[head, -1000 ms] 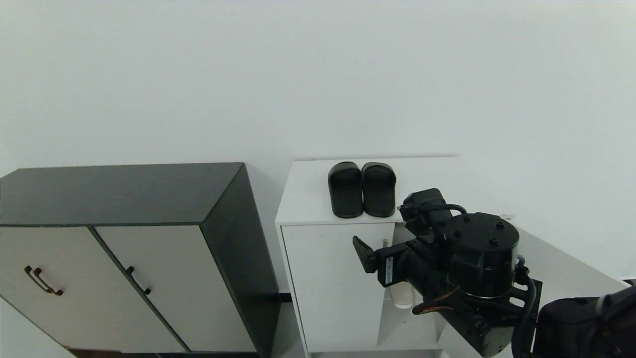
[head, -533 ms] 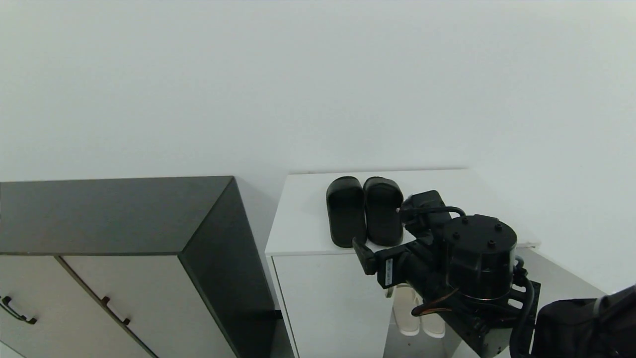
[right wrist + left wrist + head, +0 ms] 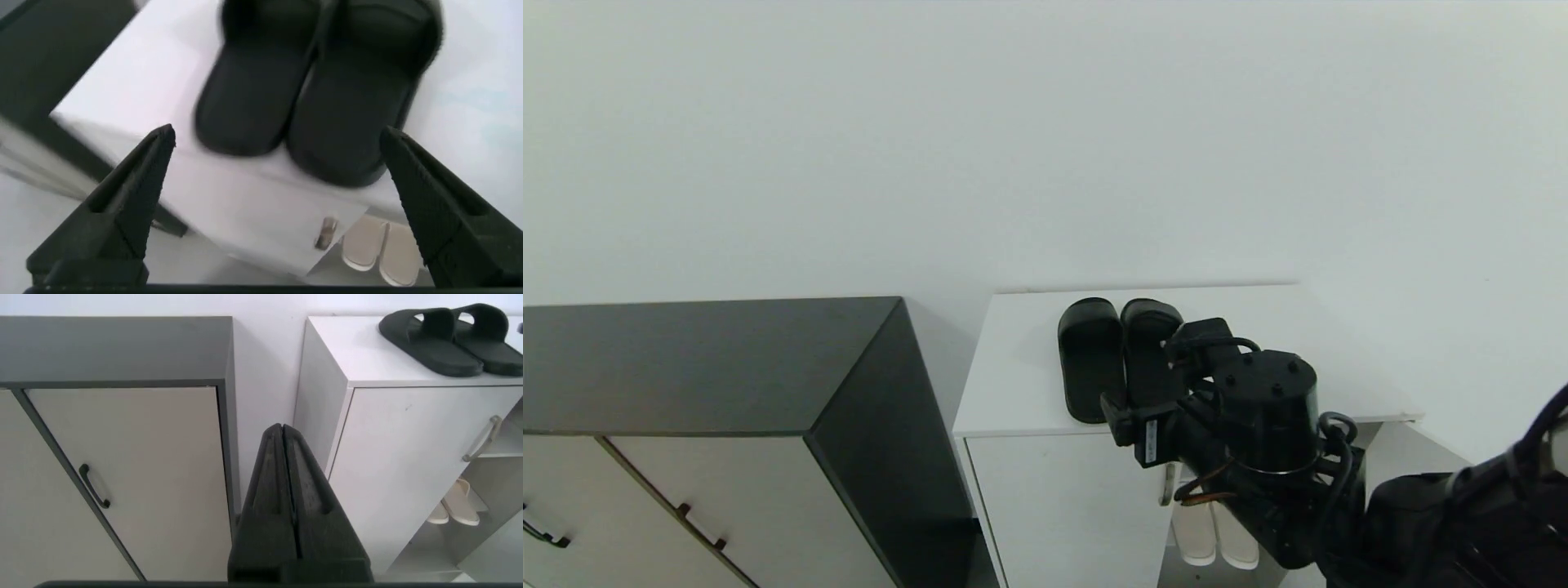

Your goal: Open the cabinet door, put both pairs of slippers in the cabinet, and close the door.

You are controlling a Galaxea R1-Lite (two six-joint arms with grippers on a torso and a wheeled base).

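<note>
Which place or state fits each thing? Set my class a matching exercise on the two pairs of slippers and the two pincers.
Things:
1. black slippers
2. white slippers
3. left pincer
4. right pincer

Places or states:
A. open
B. on top of the white cabinet
C. shut
D. inside the white cabinet

Pairs: 1-B; 2-D; 3-C; 4-A

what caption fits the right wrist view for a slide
Open right gripper facing the black slippers on the white cabinet, white slippers inside below.
</note>
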